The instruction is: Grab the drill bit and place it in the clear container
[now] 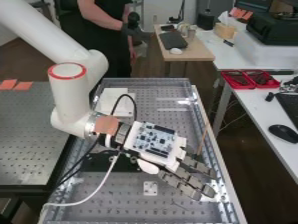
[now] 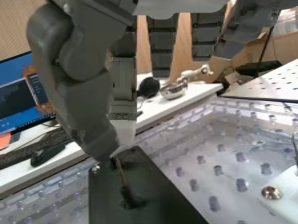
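Your hand [image 2: 80, 65] has its fingers clamped on the drill bit [image 2: 122, 175], lower left of the wrist view. Pinching the upper end above the black plate [image 2: 163, 210] probably makes lifting easier.

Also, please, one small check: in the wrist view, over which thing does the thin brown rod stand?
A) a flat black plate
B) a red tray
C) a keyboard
A: the thin brown rod stands over the flat black plate, close to the hand.
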{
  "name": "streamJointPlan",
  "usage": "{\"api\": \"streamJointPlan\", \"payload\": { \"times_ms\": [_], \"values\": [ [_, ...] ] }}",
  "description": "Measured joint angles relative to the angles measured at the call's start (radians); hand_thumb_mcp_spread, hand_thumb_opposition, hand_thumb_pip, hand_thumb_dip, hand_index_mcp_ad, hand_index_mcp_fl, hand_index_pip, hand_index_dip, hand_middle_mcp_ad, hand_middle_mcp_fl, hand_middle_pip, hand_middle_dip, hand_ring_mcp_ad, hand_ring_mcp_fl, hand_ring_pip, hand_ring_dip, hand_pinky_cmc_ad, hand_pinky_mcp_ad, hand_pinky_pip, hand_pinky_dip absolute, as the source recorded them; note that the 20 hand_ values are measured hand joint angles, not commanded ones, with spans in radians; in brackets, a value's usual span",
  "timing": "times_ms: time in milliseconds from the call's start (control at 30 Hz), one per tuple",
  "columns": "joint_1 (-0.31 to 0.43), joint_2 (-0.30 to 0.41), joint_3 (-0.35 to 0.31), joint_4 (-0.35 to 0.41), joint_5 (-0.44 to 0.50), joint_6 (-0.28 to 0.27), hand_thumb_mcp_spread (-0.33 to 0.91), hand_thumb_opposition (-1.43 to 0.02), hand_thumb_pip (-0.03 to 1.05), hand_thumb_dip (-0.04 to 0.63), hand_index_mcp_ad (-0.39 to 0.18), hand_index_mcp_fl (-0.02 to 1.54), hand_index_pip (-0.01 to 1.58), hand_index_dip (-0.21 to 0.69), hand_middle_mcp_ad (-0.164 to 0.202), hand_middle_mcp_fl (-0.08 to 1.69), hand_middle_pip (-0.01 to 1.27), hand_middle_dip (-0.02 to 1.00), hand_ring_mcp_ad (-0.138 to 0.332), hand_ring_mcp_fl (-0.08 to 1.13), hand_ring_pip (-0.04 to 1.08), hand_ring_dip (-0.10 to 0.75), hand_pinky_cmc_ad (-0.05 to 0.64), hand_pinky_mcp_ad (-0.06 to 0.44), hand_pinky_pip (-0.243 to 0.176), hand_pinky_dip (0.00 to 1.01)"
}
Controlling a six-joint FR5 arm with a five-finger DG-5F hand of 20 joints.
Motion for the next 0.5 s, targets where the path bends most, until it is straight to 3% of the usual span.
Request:
{"api": "streamJointPlan", "payload": {
  "times_ms": [300, 500],
  "values": [
    [0.004, -0.001, -0.010, 0.010, 0.002, 0.015, 0.56, -0.91, 0.43, 0.284, -0.120, 0.84, 1.16, 0.206, 0.077, 0.22, 0.15, 0.16, 0.225, 0.03, 0.10, -0.037, 0.202, 0.152, -0.101, 0.17],
    [0.003, 0.001, -0.011, 0.010, 0.003, 0.012, 0.57, -0.93, 0.43, 0.284, -0.120, 0.87, 1.13, 0.204, 0.077, 0.22, 0.15, 0.16, 0.229, 0.04, 0.10, -0.037, 0.201, 0.152, -0.099, 0.17]
  ]
}}
